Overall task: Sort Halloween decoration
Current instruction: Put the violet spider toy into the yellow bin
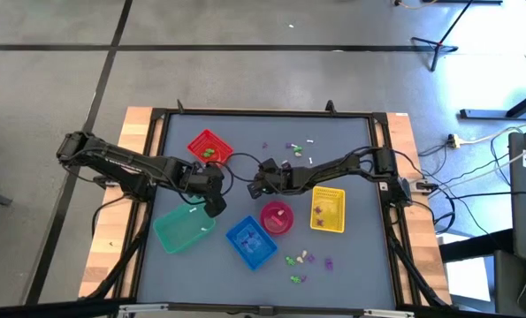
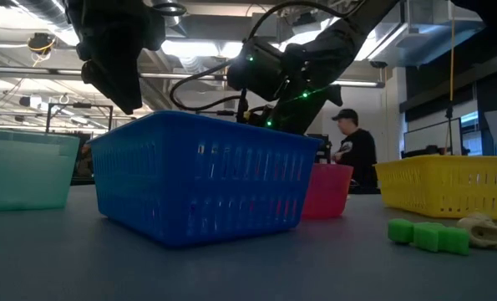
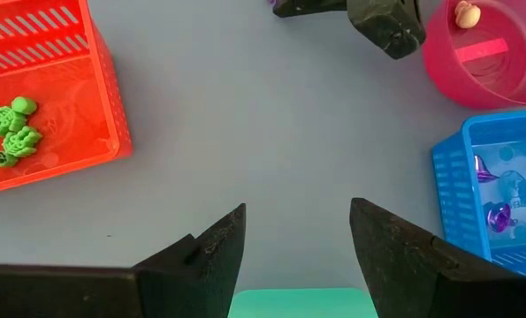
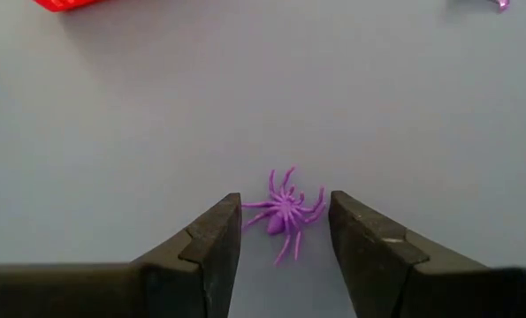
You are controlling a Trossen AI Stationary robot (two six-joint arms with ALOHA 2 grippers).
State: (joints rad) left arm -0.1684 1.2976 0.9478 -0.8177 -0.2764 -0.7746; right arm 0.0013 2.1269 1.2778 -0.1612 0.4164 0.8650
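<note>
A purple spider trinket [image 4: 285, 212] lies flat on the grey table. My right gripper [image 4: 285, 234] is open around it, one finger on either side, and hides it in the high view [image 1: 255, 187]. My left gripper [image 3: 298, 238] is open and holds nothing, above the table between the red basket [image 1: 209, 147] and the teal basket [image 1: 183, 230]. More loose trinkets lie at the far middle [image 1: 291, 147] and near the front edge [image 1: 303, 260]. Green trinkets [image 3: 13, 132] lie in the red basket, purple ones [image 3: 497, 216] in the blue basket [image 1: 250, 240]. My right gripper's fingers [image 4: 211, 238] come slanting down from the table's right and stand close beside the spider's leg tips [image 4: 250, 205]. I cannot tell whether they touch them. The spider stays flat on the table.
The pink bowl [image 1: 277, 217] holds a cream trinket [image 3: 463, 12] and stands just near of my right gripper. The yellow basket [image 1: 328, 210] is to its right. A person [image 2: 354, 150] stands in the room beyond the table.
</note>
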